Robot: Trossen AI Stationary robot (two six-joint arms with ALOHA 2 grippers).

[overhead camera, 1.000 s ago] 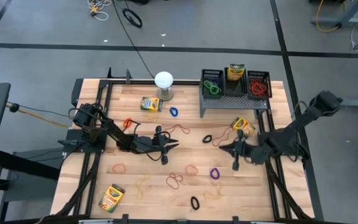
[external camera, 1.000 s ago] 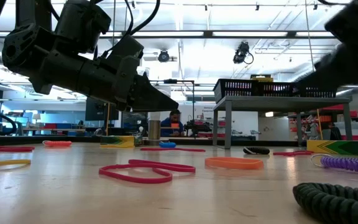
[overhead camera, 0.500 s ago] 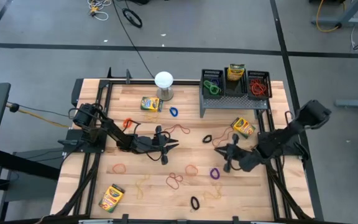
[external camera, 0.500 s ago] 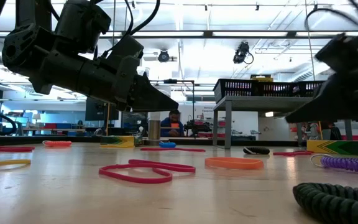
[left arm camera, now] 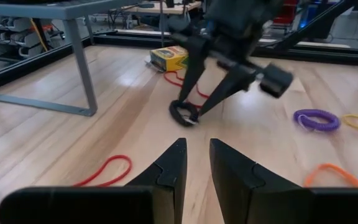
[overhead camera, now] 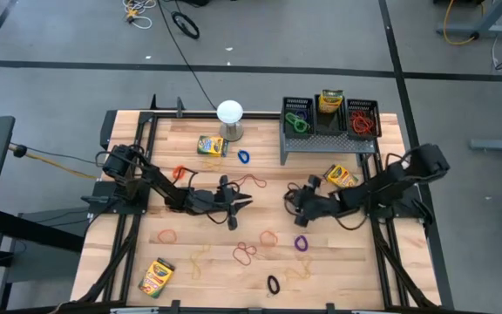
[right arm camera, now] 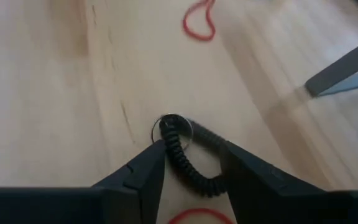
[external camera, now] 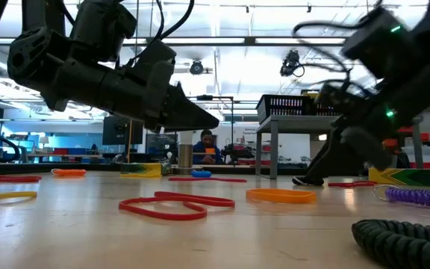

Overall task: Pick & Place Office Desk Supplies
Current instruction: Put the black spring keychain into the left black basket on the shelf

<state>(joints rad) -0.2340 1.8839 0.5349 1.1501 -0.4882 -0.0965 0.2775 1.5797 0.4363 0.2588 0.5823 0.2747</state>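
Right gripper (right arm camera: 191, 165) is lowered onto the table centre, jaws spread either side of the black coiled band (right arm camera: 182, 149), not yet clamped on it; band lies flat on the wood, just in front of the grey riser (overhead camera: 328, 138); left gripper (overhead camera: 244, 201) is held mid-table, fingers nearly together, nothing gripped.

Light: bright, even, from overhead ceiling strips (external camera: 222, 41)
Shadows: faint
Blur: right gripper (external camera: 327, 168) motion-smeared; right wrist view soft throughout
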